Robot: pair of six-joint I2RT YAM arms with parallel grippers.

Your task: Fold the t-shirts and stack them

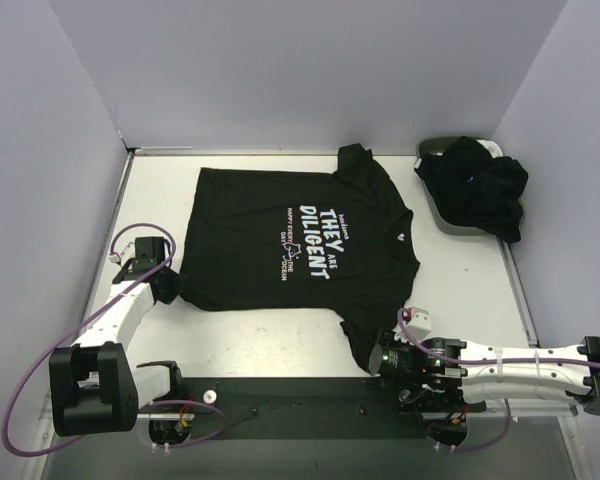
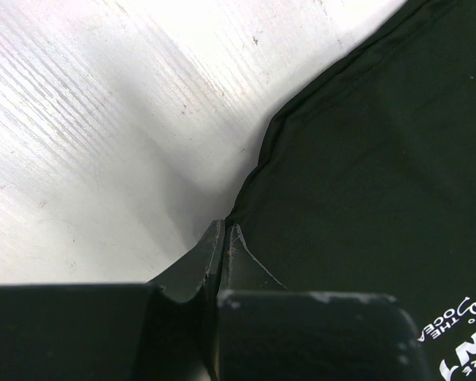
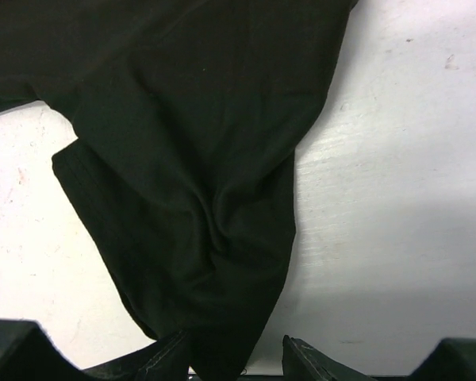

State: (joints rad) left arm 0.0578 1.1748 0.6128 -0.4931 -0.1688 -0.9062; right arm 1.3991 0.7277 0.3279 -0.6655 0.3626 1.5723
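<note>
Top external view: a black short-sleeved cloth t-shirt with white chest lettering [image 1: 300,240] lies spread, print up, across the middle of the white table [image 1: 470,280].

Its body is mostly flat, hem to the left and collar to the right. One sleeve points at the far wall, and the other is bunched into soft folds near the table's front edge. The left gripper [image 1: 167,285] pinches the shirt's near hem corner, fingers pressed together and the cloth drawn to a point at their tips. The right gripper [image 1: 380,358] has its jaws spread, with the rumpled near sleeve lying loose between them. A heap of dark garments [image 1: 480,185] fills the dark oval basket [image 1: 450,222] at the far right.
</note>
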